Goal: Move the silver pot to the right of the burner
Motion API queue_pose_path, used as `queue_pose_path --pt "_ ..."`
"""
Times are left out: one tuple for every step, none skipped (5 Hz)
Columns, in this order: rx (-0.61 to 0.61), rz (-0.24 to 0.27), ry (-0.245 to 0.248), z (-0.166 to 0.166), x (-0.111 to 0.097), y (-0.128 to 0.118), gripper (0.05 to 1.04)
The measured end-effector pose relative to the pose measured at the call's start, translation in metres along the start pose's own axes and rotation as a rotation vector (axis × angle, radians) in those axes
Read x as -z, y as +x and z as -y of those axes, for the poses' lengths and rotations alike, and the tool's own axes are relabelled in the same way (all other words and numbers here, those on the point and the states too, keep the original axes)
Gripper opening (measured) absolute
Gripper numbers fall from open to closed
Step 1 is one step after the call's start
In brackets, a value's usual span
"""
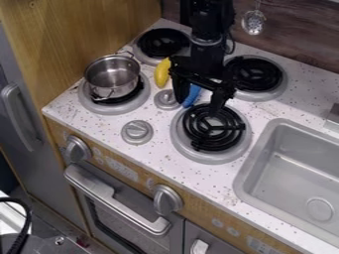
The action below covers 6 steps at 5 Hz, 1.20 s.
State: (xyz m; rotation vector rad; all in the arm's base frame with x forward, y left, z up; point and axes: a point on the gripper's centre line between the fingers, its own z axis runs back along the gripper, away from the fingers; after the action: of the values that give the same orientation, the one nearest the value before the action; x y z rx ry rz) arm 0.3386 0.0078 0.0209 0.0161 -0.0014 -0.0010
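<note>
Camera view. Silver pot (114,78) upright on the near-left burner (143,94), sitting off-centre toward the wooden panel (76,32); black coil and grey rim show past its front and right side. Inside of pot visible, bare metal. Thin wire handles, one at the far rim, one at the near side.

Arm enters from top edge, right of centre. Gripper (198,106) hangs over the middle of the stove, well apart from the pot, between the pot's burner and the near-right burner (220,153). Fingers spread wide, a clear gap between them, nothing in their hold. Right-hand finger in view overlaps the far part of the near-right coil.

Blue item (191,95) seen between the fingers, partly hidden; cannot tell what it is. Yellow item (161,73), curved, banana-like, lies between pot and arm. Two round grey knobs on the speckled bench (192,174): one (166,99) near the blue item, the other (137,132) closer to the front edge.

Far side: two more coil burners, far-left (147,58) and far-right (278,88). Grey sink (271,166) at right. Slotted metal utensil (254,22) hangs against the dark wood backing.
</note>
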Motion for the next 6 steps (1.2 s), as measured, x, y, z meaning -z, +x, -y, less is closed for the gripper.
queue_pose_path --pt "-0.003 -0.045 -0.002 -0.001 0.013 -0.006 0.997" --pt "-0.060 -0.056 0.021 -0.027 0.010 0.007 0.997" --pt "-0.164 -0.010 0.026 -0.067 -0.008 0.025 0.997" --pt "-0.251 0.020 0.031 -0.102 -0.011 0.035 0.997" --pt "-0.319 -0.007 0.033 -0.132 -0.003 0.039 0.997" --pt "-0.371 -0.092 0.018 -0.152 0.018 0.036 0.997"
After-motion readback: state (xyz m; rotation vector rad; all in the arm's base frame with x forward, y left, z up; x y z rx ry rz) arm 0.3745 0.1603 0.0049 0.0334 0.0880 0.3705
